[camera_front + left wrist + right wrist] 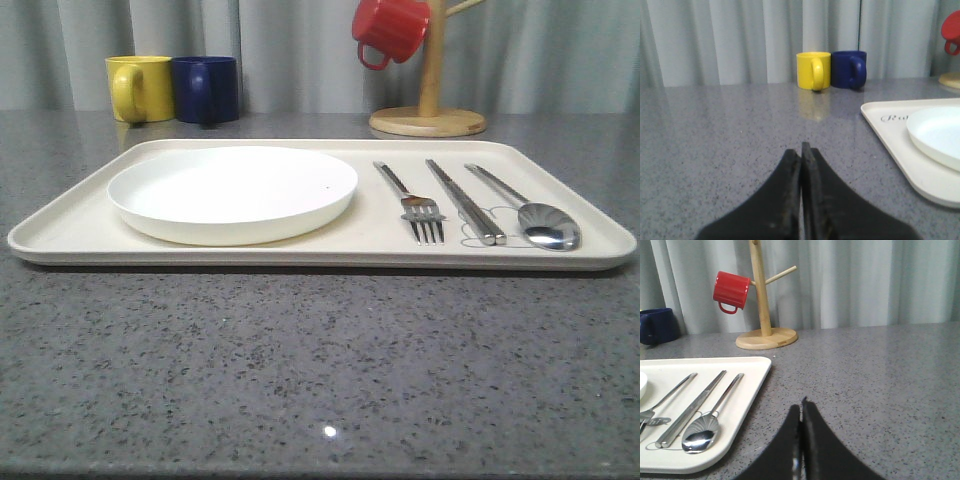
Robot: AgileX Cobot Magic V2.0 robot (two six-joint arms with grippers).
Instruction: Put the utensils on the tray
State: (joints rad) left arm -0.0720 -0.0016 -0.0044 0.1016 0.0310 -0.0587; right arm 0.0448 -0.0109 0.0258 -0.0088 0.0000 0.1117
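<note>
The fork (416, 205), chopsticks (462, 200) and spoon (530, 214) lie side by side on the right part of the tray (70, 235), handles pointing away from the robot, each apart from the next. The fork is nearest the plate (232, 192), the chopsticks are in the middle, and the spoon lies closest to the tray's right rim, its bowl near the front right corner. The pair of chopsticks lie together. The plate takes up the left half of the tray, with bare tray between it and the fork.

The tray sits on a grey speckled table (320, 370). A wide band of bare table runs in front of the tray's near edge. Behind its far edge, a yellow mug (139, 88) and a blue mug (206, 89) stand touching or nearly so at the far left, and a wooden mug tree (429, 100) with a red mug (389, 31) hung on it stands at the far right, its base just behind the rim.

In the right wrist view, the right gripper (801, 410) hangs over bare table just beside the tray's right edge, fingers pressed together and holding nothing; open table stretches away to its outer side. In the left wrist view, the left gripper (801, 152) is over bare table left of the tray, fingers likewise closed on nothing, with clear table ahead up to the two mugs.
</note>
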